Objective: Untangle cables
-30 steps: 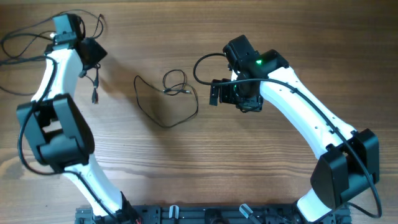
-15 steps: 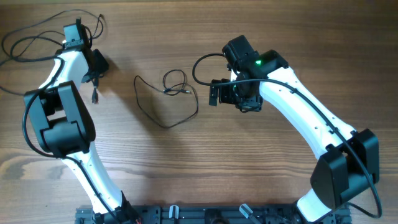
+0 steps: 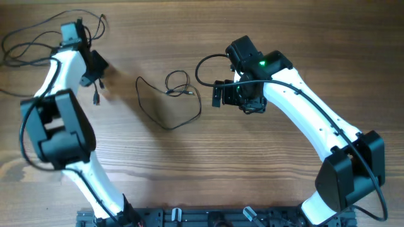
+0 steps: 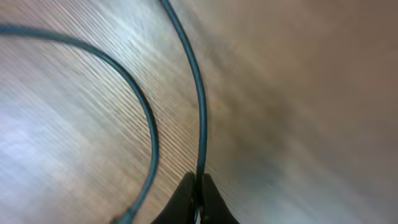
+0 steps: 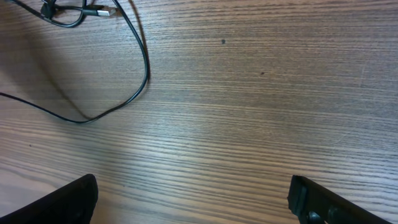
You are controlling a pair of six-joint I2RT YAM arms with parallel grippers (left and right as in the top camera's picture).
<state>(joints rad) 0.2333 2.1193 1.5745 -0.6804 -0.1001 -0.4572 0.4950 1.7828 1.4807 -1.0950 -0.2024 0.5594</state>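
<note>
My left gripper point(image 3: 93, 74) is at the far left of the table, shut on a thin black cable point(image 4: 200, 112) that runs straight up from between its fingertips point(image 4: 198, 190). A short end of a cable with a plug point(image 3: 96, 99) lies just below that gripper. A second strand point(image 4: 149, 124) curves beside the gripped one. More cable strands point(image 3: 25, 39) loop at the top left corner. Another cable point(image 3: 169, 123) lies mid-table in a wide loop with a small coil point(image 3: 178, 82). My right gripper point(image 3: 219, 94) hovers open to the right of that coil, with the loop point(image 5: 142, 68) at its view's upper left.
The wooden table point(image 3: 265, 176) carries both arms. The left arm's white links point(image 3: 57, 120) stand along the left side, the right arm's links point(image 3: 315, 120) along the right. A black rail point(image 3: 202, 217) runs along the front edge.
My left gripper has closed on the thin cable and shifted slightly near the top left corner. The right arm and the middle cable loop have not moved.
</note>
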